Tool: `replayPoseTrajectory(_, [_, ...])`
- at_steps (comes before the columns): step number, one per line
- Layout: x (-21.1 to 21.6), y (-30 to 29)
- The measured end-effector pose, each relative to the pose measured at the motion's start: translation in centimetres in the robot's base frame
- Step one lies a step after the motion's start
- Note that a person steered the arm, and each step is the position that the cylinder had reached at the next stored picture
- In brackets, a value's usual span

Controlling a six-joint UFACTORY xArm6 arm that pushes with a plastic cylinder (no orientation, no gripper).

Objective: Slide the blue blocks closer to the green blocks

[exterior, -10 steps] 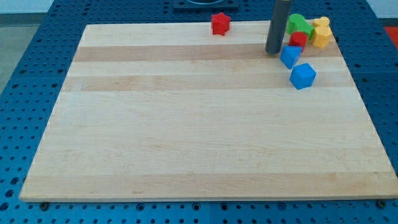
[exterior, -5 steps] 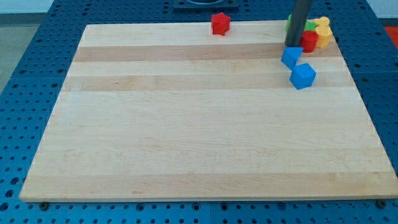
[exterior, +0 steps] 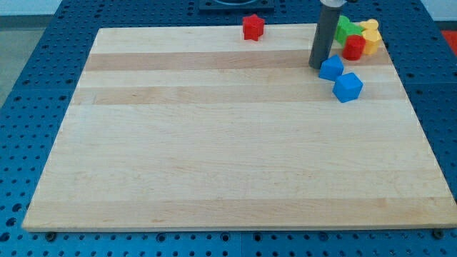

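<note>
- A wooden board (exterior: 214,143) lies on a blue pegboard table (exterior: 28,71).
- A red star-shaped block (exterior: 253,27) sits alone at the board's top edge.
- My tip (exterior: 317,66) rests on the board, touching or just beside the left side of the upper blue block (exterior: 331,68). The rod has no jaws to spread or press.
- The blue cube (exterior: 348,87) sits just below and right of the upper blue block.
- The green block (exterior: 345,28), partly hidden by the rod, is near the top right corner.
- A red block (exterior: 353,47) sits just below the green one.
- Yellow blocks (exterior: 370,36) crowd its right side.
</note>
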State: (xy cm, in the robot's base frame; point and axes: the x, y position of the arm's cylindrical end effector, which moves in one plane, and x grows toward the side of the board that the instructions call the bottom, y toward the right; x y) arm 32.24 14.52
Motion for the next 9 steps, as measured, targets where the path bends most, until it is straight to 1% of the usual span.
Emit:
replayPoseTrajectory(1, [1.8, -0.6])
replayPoseTrajectory(3, [8.0, -0.1])
replayPoseTrajectory(4, [10.7, 1.5])
replayPoseTrajectory(5, [11.5, 3.9])
replayPoseTrajectory(6, [10.4, 4.8])
replayPoseTrajectory(7, [8.0, 4.8])
replayPoseTrajectory(9, [1.2, 4.8])
